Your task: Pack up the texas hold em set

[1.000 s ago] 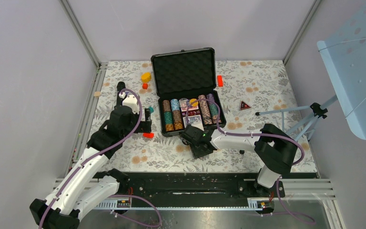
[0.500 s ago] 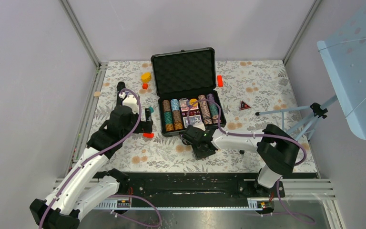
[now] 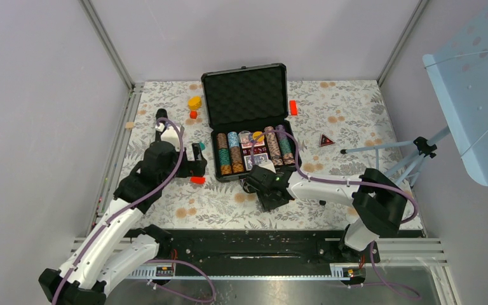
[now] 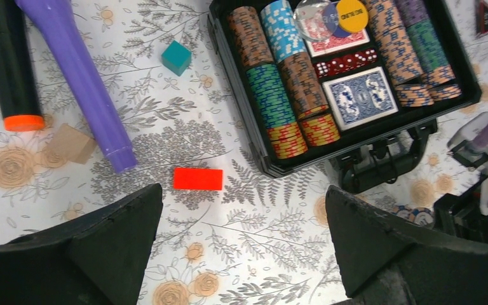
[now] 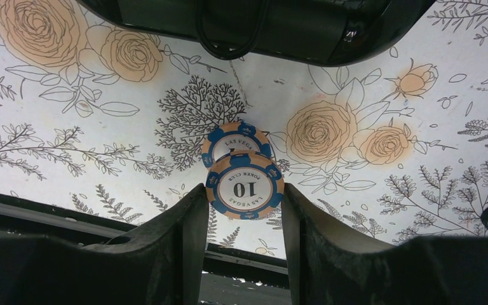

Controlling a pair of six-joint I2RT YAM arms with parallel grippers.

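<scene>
Gripping a blue-and-white chip (image 5: 245,188) by its rim, the right gripper (image 5: 243,194) sat low over the table (image 5: 57,121), one finger pressed on each side of the disc. The chip, marked 10, partly covered a second chip (image 5: 235,141) of the same colours that lay flat just beyond it. Whether the held chip was clear of the table could not be told. Both chips were outside the case (image 3: 244,95), just in front of its handle (image 4: 381,166).

The case lay open mid-table, its foam-lined lid swung open on the far side. In the tray, chip rows (image 4: 273,95) filled the left and right sides: brown, light blue, green, orange and purple stacks lying on edge. Between them sat a blue-backed deck (image 4: 361,96), a line of red dice (image 4: 346,62) beyond it, and farther still a red-backed deck (image 4: 333,43) partly under a clear disc (image 4: 311,13) and a yellow disc (image 4: 352,14).

The left gripper (image 4: 243,197) hung left of the case with its jaws spread wide, holding nothing. A red block (image 4: 197,178) lay on the table below, touching neither finger. A teal block (image 4: 176,57) sat near the case's left wall, and a purple tube (image 4: 79,76) and a black tube (image 4: 9,63) with an orange end lay side by side farther left.
</scene>
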